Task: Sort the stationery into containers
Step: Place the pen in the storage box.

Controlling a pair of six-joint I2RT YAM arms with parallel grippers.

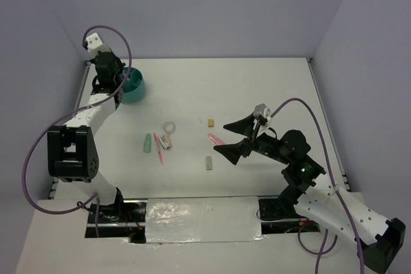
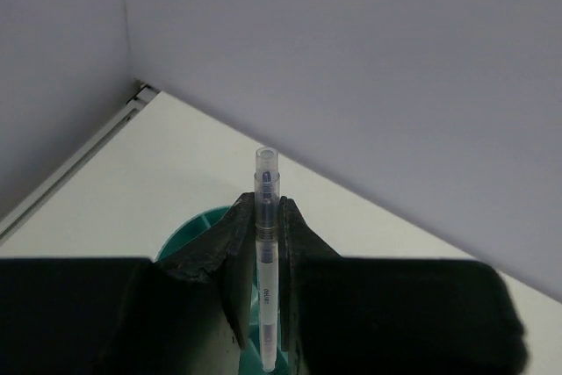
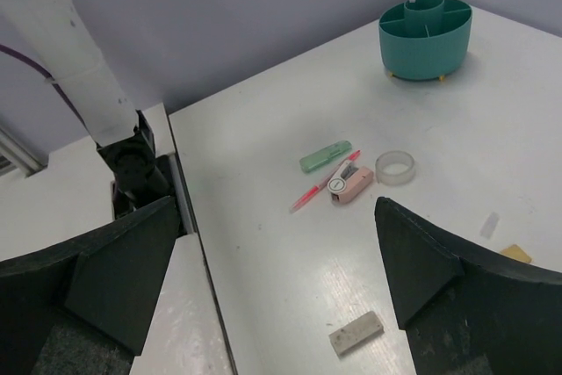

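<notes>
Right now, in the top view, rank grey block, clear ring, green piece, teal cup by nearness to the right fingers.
1. Grey block, beside the right fingers.
2. Clear ring, centre.
3. Green piece, left of it.
4. Teal cup, far left.

Upright clear pen [image 2: 266,175] in left end effector [image 2: 266,217], teal cup [image 2: 197,231] beneath.

The white table [image 1: 270,88] before me carries the teal cup [image 1: 135,89] near its far left corner. Grouped near the centre lie a clear ring [image 1: 169,126], a green piece [image 1: 147,143], a pink pen [image 1: 158,149] and a pink piece [image 1: 167,142]. To their right, spaced apart, lie a tan block [image 1: 210,122], a pink item [image 1: 213,137] and a grey block [image 1: 209,163].
</notes>
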